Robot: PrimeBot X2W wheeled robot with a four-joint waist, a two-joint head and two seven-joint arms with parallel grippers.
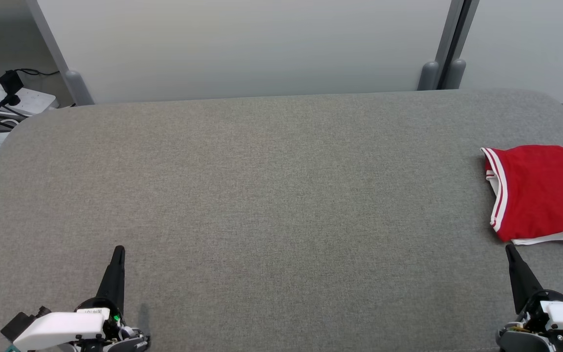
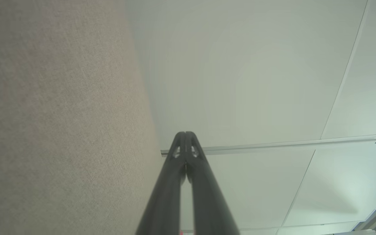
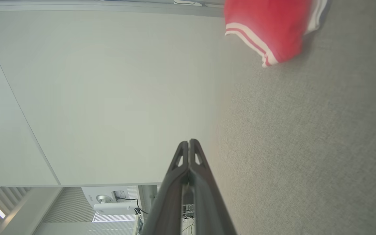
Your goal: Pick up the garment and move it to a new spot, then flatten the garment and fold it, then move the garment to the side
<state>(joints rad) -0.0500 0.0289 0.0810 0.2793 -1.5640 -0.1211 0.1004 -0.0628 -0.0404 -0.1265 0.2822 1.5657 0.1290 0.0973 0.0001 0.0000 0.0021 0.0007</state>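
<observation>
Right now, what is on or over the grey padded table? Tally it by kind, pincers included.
1 red garment with white-striped trim, lying at the right edge of the grey table.
2 pincers: left pincer and right pincer, both shut and holding nothing.
Total: 3.

No text is coming through clearly enough to read. In the lower left of the head view, a small white label [image 1: 93, 311] is sitting on the housing behind the left gripper [image 1: 119, 250]. It is carrying a few dark characters that are too small to make out. Near the bottom of the right wrist view, left of centre, a white device [image 3: 109, 202] is showing a faint dark mark at its left end, too blurred to read.
</observation>
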